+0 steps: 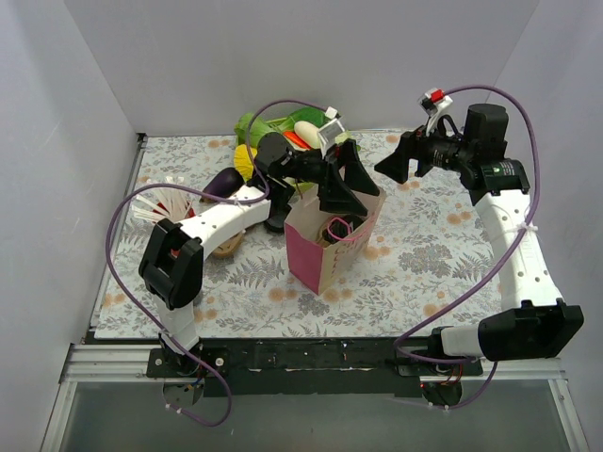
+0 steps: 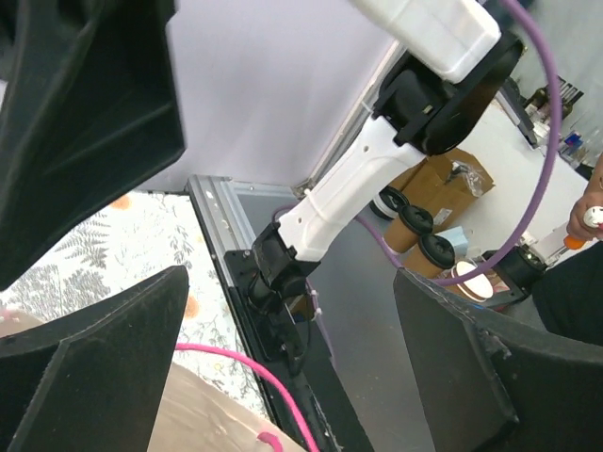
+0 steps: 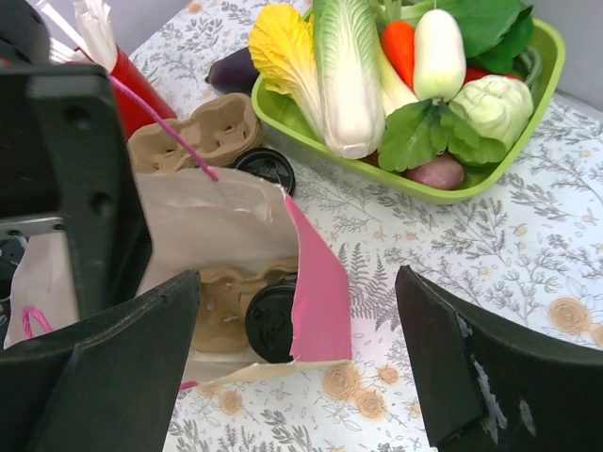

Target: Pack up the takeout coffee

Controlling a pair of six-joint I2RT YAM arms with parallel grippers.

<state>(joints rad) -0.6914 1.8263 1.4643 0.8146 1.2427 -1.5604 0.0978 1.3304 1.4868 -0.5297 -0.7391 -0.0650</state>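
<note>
A takeout coffee cup with a black lid [image 3: 271,320] sits in a brown cardboard carrier [image 3: 215,306] inside the open pink paper bag [image 3: 320,282], which stands mid-table [image 1: 316,259]. A loose black lid lies on the table behind the bag, beside another carrier [image 3: 198,132]. My left gripper [image 1: 347,188] is open and empty just above the bag's mouth; the left wrist view shows the bag's rim and pink handle [image 2: 245,367] under it. My right gripper [image 1: 394,162] is open and empty, hovering right of the bag and looking down at it [image 3: 301,367].
A green tray [image 3: 528,113] of vegetables stands at the back [image 1: 250,124]. A red cup of white straws [image 3: 141,94] and an eggplant [image 1: 224,182] are to the bag's left. White walls enclose the floral table [image 1: 424,273].
</note>
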